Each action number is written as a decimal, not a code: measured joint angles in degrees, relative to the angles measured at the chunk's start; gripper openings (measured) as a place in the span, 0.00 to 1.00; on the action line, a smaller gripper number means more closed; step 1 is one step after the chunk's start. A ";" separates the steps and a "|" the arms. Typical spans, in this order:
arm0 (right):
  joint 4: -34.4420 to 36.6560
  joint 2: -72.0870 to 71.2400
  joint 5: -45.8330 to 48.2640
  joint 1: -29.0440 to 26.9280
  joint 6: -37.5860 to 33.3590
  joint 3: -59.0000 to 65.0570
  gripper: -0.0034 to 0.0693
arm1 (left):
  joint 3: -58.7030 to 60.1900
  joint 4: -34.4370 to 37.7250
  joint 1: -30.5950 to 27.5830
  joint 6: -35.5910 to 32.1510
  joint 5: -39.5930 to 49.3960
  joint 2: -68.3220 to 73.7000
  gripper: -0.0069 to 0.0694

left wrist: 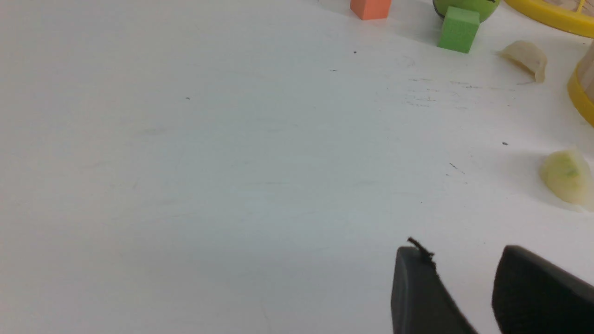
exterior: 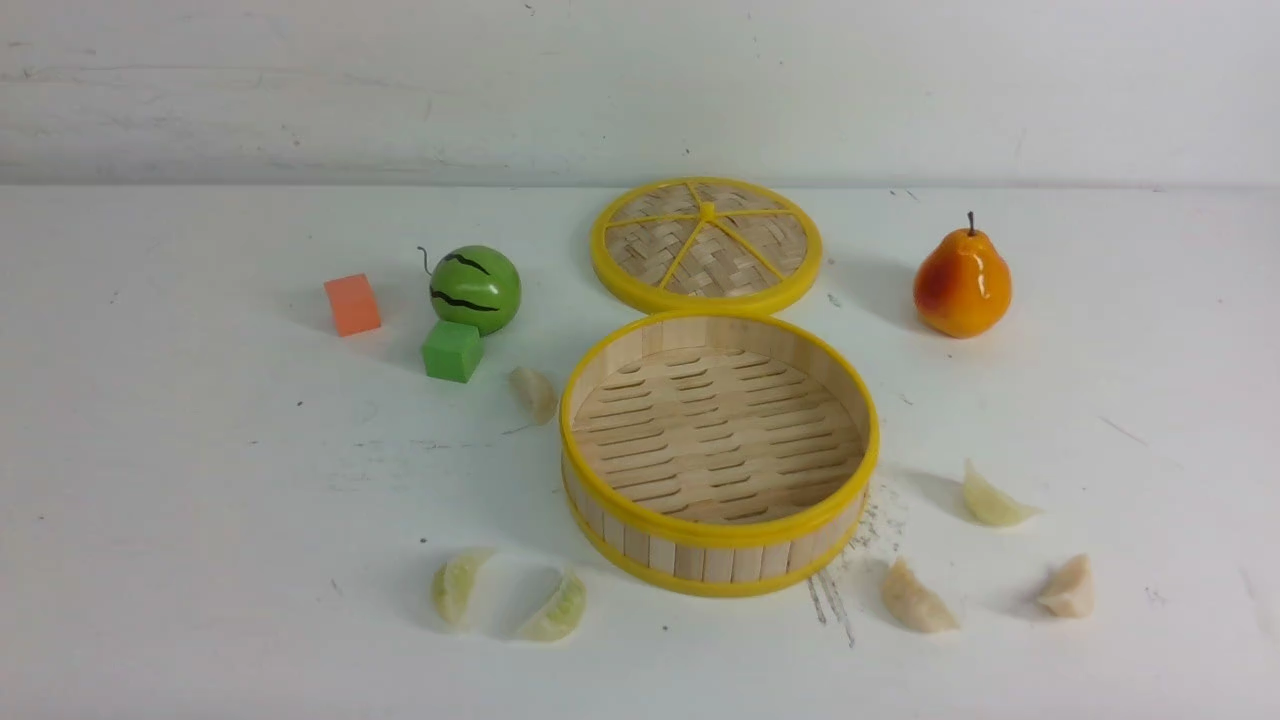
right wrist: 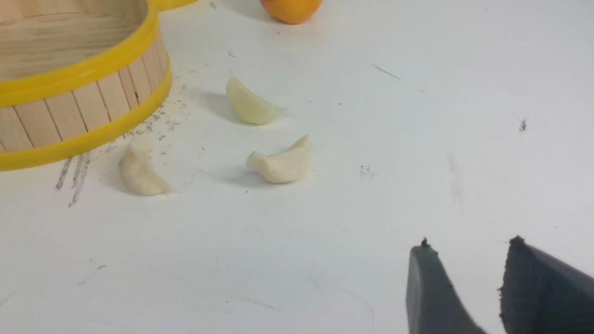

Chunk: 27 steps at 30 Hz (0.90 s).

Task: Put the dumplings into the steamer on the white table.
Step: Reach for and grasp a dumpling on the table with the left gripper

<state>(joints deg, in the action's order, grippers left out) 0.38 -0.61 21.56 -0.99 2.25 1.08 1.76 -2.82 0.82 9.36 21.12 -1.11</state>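
Note:
The steamer [exterior: 718, 520] stands empty mid-table on the white table [exterior: 200, 520]. Two pale green dumplings [exterior: 455, 585] [exterior: 553, 610] lie at its front left. A cream dumpling [exterior: 535, 393] lies at its left. Two cream dumplings [exterior: 993, 498] [exterior: 915, 600] [exterior: 1068, 588] and a pale green one lie at its right front. Neither gripper shows in the front view. My left gripper [left wrist: 464, 253] is open and empty over bare table, short of a green dumpling [left wrist: 566, 176]. My right gripper [right wrist: 468, 246] is open and empty, short of the three dumplings [right wrist: 280, 164] [right wrist: 139, 171] [right wrist: 250, 104].
The flat woven lid [exterior: 706, 243] lies behind the steamer. A toy watermelon [exterior: 475, 289], a green cube [exterior: 452, 350] and an orange cube [exterior: 352, 304] sit at the back left. A pear [exterior: 962, 282] stands at the back right.

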 joint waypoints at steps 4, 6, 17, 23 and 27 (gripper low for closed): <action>-0.05 0.00 0.00 0.00 0.00 0.00 0.38 | 0.00 -0.07 0.00 0.00 0.00 0.00 0.40; -0.38 0.00 0.00 0.00 0.00 0.00 0.38 | 0.00 -0.54 0.00 0.00 0.00 0.00 0.40; -0.38 0.00 0.00 0.00 0.00 0.00 0.38 | 0.00 -3.91 0.00 0.00 0.00 0.00 0.40; -0.38 0.00 0.00 0.00 0.00 0.00 0.38 | 0.00 -3.98 0.00 0.00 0.00 0.00 0.40; -0.38 0.00 0.00 0.00 0.00 0.00 0.38 | 0.00 -3.98 0.00 0.00 0.00 0.00 0.40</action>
<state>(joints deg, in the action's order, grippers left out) 0.00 -0.61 21.56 -0.99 2.25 1.08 1.76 -6.79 0.82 9.36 21.12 -1.11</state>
